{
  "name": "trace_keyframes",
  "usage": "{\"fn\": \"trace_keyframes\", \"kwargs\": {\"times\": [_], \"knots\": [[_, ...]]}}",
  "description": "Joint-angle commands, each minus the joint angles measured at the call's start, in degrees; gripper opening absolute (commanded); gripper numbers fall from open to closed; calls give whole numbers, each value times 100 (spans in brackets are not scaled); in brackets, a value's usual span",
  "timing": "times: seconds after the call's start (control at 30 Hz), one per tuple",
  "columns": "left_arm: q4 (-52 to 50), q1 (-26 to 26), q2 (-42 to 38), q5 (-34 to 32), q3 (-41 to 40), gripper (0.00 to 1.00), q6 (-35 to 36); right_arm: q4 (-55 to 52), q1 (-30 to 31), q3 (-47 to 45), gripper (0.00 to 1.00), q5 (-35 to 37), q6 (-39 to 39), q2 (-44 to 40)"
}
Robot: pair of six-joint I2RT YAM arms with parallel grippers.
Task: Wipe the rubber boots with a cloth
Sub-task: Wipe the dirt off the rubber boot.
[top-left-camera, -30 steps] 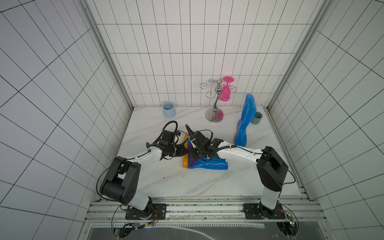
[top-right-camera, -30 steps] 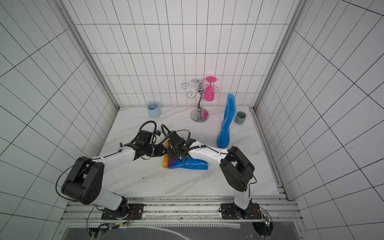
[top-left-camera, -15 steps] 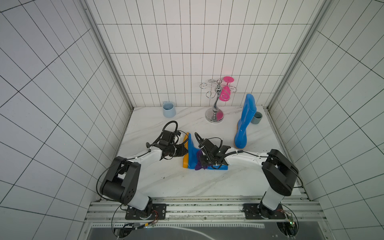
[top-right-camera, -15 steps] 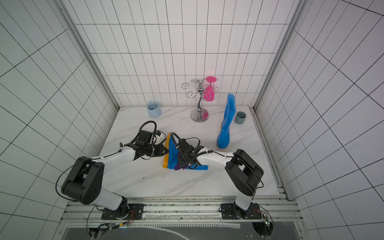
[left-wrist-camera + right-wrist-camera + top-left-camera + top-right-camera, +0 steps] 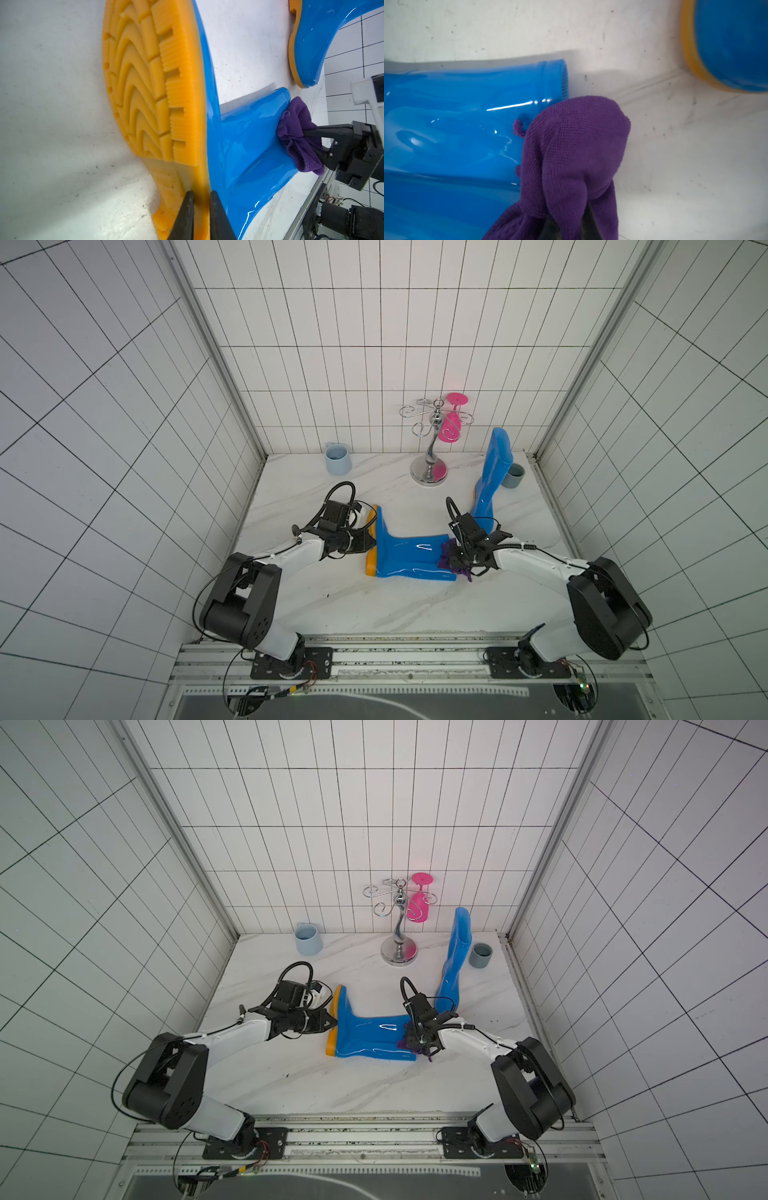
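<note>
Here we are over the white marble-patterned tabletop [image 5: 374, 605], and our left gripper [image 5: 201, 195] has both black jaws pinched on the rim of the orange-yellow treaded sole of the glossy bright blue rubber boot [image 5: 409, 556]. That boot lies on its side in the middle of the table, sole towards the left arm, shaft opening towards the right arm. At that far end our right gripper [image 5: 460, 561] is clenched on the small dark purple fabric cloth [image 5: 571, 145]. The cloth is bunched around the fingers and pressed up against the shaft, touching the blue rubber right at the opening. The second blue boot [image 5: 492, 472] stands upright towards the back right, its toe just behind the right wrist. A small grey cup [image 5: 515, 477] sits just beside its shaft. Along the back wall we have a chrome stand [image 5: 430, 477] with a pink glass [image 5: 451, 431] hanging upside down, and a pale blue mug [image 5: 337, 459].
</note>
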Motion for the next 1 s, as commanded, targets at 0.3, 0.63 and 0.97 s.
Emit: {"fn": "trace_keyframes", "kwargs": {"times": [0.3,0.63,0.97], "knots": [[-262,28,186,-412,-6,14,104,-347,1754,2386,0,448,-179,812],[-277,45,173,-431,-5,14,122,-220,2914,2971,0,423,2,1902],[-281,63,164,-419,-5,14,121,-120,3086,1823,0,1137,444,1894]]}}
